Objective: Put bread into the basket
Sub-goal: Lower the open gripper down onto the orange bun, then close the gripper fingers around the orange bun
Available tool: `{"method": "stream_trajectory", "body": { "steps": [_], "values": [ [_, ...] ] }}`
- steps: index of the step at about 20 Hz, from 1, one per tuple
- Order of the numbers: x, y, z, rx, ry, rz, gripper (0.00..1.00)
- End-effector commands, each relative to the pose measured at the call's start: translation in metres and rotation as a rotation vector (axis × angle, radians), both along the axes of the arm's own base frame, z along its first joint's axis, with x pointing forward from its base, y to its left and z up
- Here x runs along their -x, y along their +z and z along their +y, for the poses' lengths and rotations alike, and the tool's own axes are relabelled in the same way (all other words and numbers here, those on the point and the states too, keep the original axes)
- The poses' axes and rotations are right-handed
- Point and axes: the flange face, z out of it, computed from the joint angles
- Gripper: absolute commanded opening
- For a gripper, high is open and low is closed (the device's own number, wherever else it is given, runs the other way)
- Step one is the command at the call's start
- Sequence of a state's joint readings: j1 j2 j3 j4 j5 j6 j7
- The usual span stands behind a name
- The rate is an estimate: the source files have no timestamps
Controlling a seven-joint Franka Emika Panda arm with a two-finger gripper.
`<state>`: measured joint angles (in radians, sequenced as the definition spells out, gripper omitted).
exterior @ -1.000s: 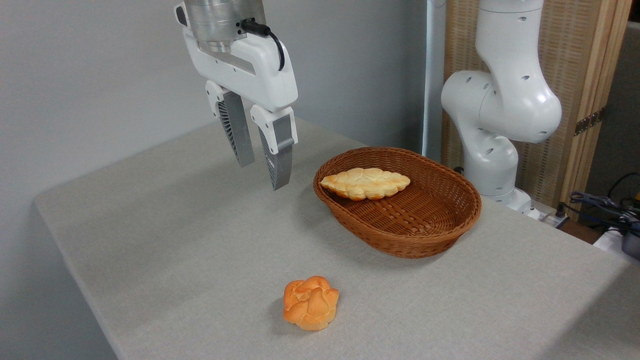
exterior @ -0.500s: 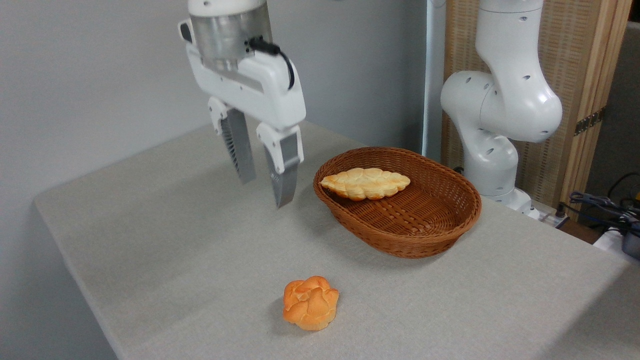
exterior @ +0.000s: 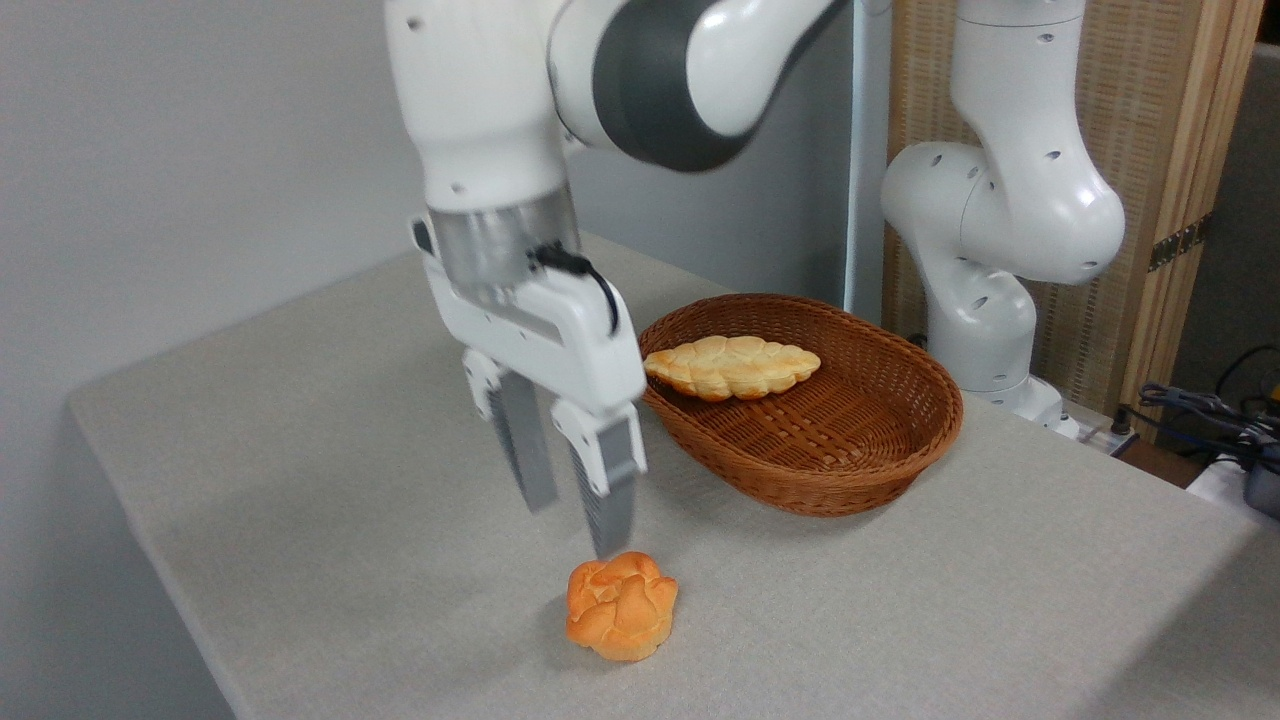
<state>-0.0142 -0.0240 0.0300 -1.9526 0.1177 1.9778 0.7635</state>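
One grey cloth-covered surface fills your view, w/ plain grey wall behind & a wood-slat screen at right. Your end effector hangs spread, empty, just above the bread near the front edge. Basket sits further back, holding a paler braided loaf.

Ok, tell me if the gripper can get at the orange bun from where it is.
Probably yes: the open gripper hangs just above and behind the bun, nothing lies between, and the basket stands clear.
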Motion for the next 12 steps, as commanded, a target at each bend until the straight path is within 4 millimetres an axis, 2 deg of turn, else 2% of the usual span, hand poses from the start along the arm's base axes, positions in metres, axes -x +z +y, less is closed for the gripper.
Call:
{"method": "stream_trajectory", "body": {
  "steps": [1,3,6,10,12],
  "values": [
    [0.009,-0.04,0.014,-0.03,-0.033,-0.001,1.0],
    [0.014,-0.051,0.022,-0.051,-0.035,0.016,1.0],
    [0.017,-0.06,0.021,-0.048,-0.034,0.03,1.0],
    [0.017,-0.059,0.021,-0.048,-0.035,0.028,1.0],
    [0.016,-0.052,0.031,-0.043,-0.014,0.015,1.0]
  ]
}}
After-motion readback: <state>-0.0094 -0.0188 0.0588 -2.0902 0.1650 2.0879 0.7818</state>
